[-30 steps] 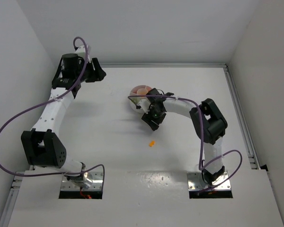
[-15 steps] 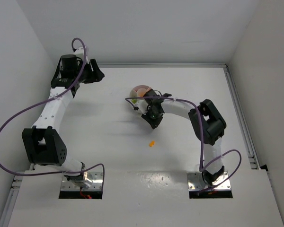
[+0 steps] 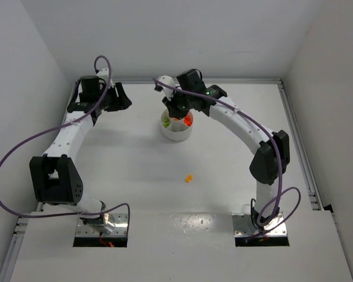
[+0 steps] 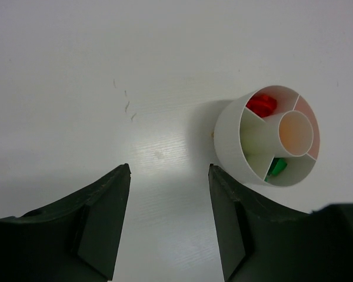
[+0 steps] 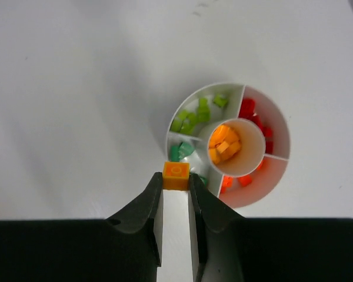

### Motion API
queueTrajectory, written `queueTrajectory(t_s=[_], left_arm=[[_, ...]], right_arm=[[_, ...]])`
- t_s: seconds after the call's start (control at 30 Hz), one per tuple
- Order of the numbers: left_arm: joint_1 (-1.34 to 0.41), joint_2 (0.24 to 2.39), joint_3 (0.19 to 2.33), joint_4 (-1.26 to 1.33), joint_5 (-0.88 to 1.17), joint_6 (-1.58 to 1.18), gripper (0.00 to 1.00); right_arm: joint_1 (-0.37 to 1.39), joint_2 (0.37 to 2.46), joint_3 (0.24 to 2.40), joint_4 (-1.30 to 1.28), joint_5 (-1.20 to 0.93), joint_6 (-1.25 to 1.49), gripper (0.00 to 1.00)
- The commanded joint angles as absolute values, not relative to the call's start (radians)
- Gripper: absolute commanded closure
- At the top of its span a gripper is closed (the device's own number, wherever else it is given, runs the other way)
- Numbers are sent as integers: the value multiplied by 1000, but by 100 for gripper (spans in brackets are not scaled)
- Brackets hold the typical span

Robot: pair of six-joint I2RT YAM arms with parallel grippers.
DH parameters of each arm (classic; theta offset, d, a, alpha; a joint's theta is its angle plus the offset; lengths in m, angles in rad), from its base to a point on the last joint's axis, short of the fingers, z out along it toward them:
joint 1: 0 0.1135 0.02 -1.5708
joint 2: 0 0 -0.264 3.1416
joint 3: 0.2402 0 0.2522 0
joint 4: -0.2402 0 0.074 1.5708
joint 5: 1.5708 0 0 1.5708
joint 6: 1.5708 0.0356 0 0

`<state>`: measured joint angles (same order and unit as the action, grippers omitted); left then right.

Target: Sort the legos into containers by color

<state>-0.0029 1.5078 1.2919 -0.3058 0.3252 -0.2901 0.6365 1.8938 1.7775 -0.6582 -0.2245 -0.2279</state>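
Right tool (image 5: 176, 183) is clamped on one orange lego (image 5: 176, 175), pinched at its very tips and seen against the near edge of the round white dish (image 5: 270, 173). Just ahead of the tips, the central cup (image 5: 254, 136) holds orange bricks (image 5: 225, 147). Green legos (image 5: 191, 117) fill the wedges ahead-left and red legos (image 5: 250, 111) the ones ahead-right. A loose orange brick (image 3: 188, 178) lies on the desk (image 3: 135, 176), well behind this tool. Left tool (image 4: 169, 176) hangs with jaws apart and nothing between them, the dish ahead to its right.
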Motion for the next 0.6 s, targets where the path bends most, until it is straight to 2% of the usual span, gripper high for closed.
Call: queueTrajectory(t_s=[0.0,0.17,0.47,0.57], left_arm=[[-17,1482,1263,-282,330,-275,38],[-26,1471,1253,-282,321,-265,38],[-89,1500,1227,-291,350,-232,38],[-132,1491,1200,-291,337,-213,38]], right_arm=[[623,1992,1880,-655,-166,-195,93],[623,2082,1988,-655,-84,-186,93],[604,2100,1968,-635,-17,-186,93],[604,2109,1968,-635,3,-186,85]])
